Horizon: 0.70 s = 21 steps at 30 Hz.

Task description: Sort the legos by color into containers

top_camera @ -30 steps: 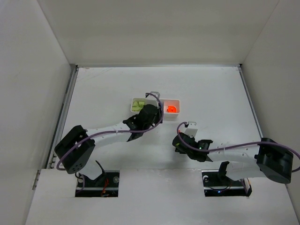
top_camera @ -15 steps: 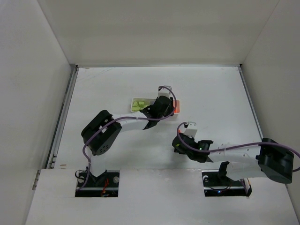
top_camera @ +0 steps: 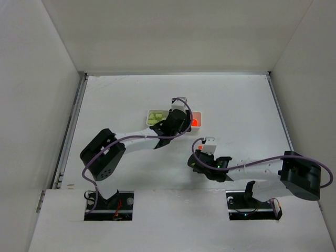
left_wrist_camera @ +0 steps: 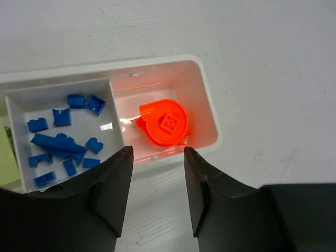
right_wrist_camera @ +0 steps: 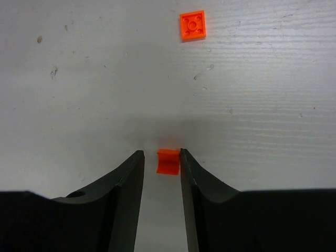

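The white tray (left_wrist_camera: pixel 212 115) lies just toward 12 o'clock from the middle of the worktop (right_wrist_camera: pixel 79 79), its three compartments in a row running from 9 to 3 o'clock. In the overhead view the compartment at the 9 o'clock end holds the light green legos (top_camera: pixel 155 117). The left wrist view shows the middle one filled with about ten blue bricks (left_wrist_camera: pixel 58 144), and the 3 o'clock one holding a single orange round piece (left_wrist_camera: pixel 164 122) with a square plate on top. The left end effector (left_wrist_camera: pixel 157 155) hangs above the tray's near wall, about where the blue and orange compartments meet. Its jaws stand moderately apart and there is nothing between them. The right end effector (right_wrist_camera: pixel 160 152) is low over the bare worktop, at about 5 o'clock from the tray and well apart from it. Its jaws are partly open and straddle a small orange brick (right_wrist_camera: pixel 168 161) that rests on the worktop. In the right wrist view the brick sits against the finger at 3 o'clock, while a narrow gap shows between it and the finger at 9 o'clock, so it is bracketed rather than clamped. Farther out from those fingertips, at roughly 12 to 1 o'clock in that view, an orange square plate (right_wrist_camera: pixel 192 25) lies flat on the worktop, studs down, apart from the brick.
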{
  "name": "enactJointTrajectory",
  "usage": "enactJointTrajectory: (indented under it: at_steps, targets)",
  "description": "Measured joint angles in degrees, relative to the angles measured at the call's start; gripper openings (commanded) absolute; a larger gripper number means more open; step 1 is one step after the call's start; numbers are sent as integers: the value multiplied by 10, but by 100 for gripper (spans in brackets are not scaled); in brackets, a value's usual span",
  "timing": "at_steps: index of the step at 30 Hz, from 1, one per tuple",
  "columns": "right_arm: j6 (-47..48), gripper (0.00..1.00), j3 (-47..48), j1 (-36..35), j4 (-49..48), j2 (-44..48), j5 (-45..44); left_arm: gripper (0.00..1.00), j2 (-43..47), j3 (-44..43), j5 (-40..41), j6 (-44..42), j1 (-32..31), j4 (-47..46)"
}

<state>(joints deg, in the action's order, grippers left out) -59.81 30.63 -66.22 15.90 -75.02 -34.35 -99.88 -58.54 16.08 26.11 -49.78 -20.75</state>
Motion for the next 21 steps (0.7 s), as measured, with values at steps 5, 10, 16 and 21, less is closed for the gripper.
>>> enactJointTrajectory:
  at_steps: [5, 10, 16, 21]
  targets:
    - [-14, 36, 19, -18, 24, -24, -19, 42, 64, 57, 9, 7, 0, -4]
    - [-27, 25, 39, -34, 57, -49, -43, 42, 121, 122, 12, 16, 4, -4]
    - [-33, 17, 57, -42, 78, -70, -58, 42, 166, 173, 14, 23, 19, 0]
    - [-37, 17, 58, -45, 85, -66, -64, 43, 188, 193, 16, 25, 26, 3]
